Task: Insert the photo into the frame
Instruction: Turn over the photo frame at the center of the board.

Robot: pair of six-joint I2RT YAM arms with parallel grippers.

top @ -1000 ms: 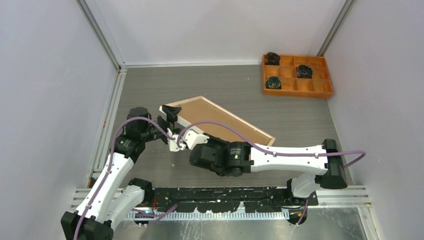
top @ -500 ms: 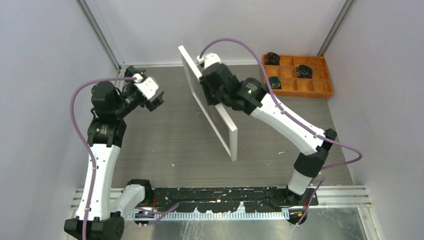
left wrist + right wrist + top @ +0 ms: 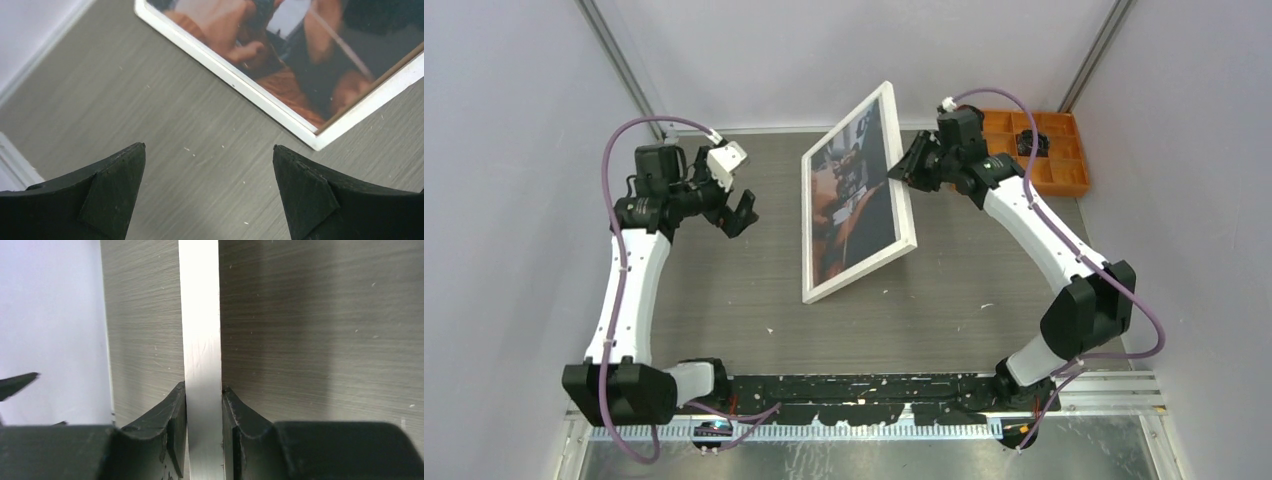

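Face to the camera at last: the large white thin-railed rectangular picture frame (image 3: 807, 230) stands tilted above the middle of the grey wood-grain desk (image 3: 724, 290). The dark, orange-brown print of people, the photo (image 3: 852, 195), shows behind its front opening. A second ago the frame was held up, tilted, in the right gripper near the arms with its brown backing upward. Half a second ago the right arm had it up on edge, and now it is turned so that the picture side shows.

The right gripper (image 3: 902, 165) holds the frame by its upper right rail, and the wrist view shows the jaws pinched on either side of the white edge. The frame's lower corner sits at or just above the desk, and the views do not settle which.

The left gripper (image 3: 744, 212) hovers to the frame's left, well apart from it, jaws spread wide and empty. Its own camera looks down on the frame's near corner. An orange compartment tray (image 3: 1064, 178) sits in the far right corner behind the right arm.

With the photo apparently lying square inside the rails, the insertion looks complete and the turn reads as a display or check of the result. What seems left is to lower the frame and let go without the corner skidding.
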